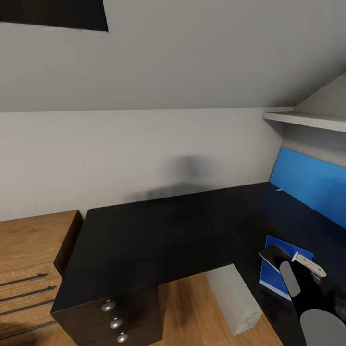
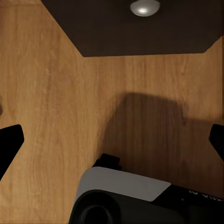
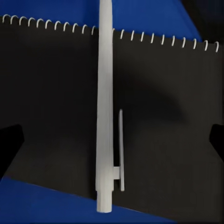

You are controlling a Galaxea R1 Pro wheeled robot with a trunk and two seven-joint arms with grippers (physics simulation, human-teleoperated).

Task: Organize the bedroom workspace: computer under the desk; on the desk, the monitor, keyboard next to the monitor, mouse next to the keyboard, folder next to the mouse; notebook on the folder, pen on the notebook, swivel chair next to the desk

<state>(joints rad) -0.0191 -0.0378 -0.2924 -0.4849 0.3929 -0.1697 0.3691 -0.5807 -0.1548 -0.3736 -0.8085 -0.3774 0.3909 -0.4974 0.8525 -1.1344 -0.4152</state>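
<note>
Pen (image 3: pixel 105 107) lying on notebook (image 3: pixel 56 116), notebook on folder (image 3: pixel 140 16), on desk (image 1: pixel 144 240). Right gripper (image 3: pixel 114 140) jaws spread above pen. Left gripper (image 2: pixel 112 140) spread over floor (image 2: pixel 46 93).

White pen (image 3: pixel 105 107) flat on black spiral notebook (image 3: pixel 56 107) atop blue folder (image 3: pixel 140 14)

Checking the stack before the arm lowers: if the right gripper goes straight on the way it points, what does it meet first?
Probably the white pen, lying between the open fingers on the black spiral notebook, which rests on the blue folder. Depth is unclear.
</note>
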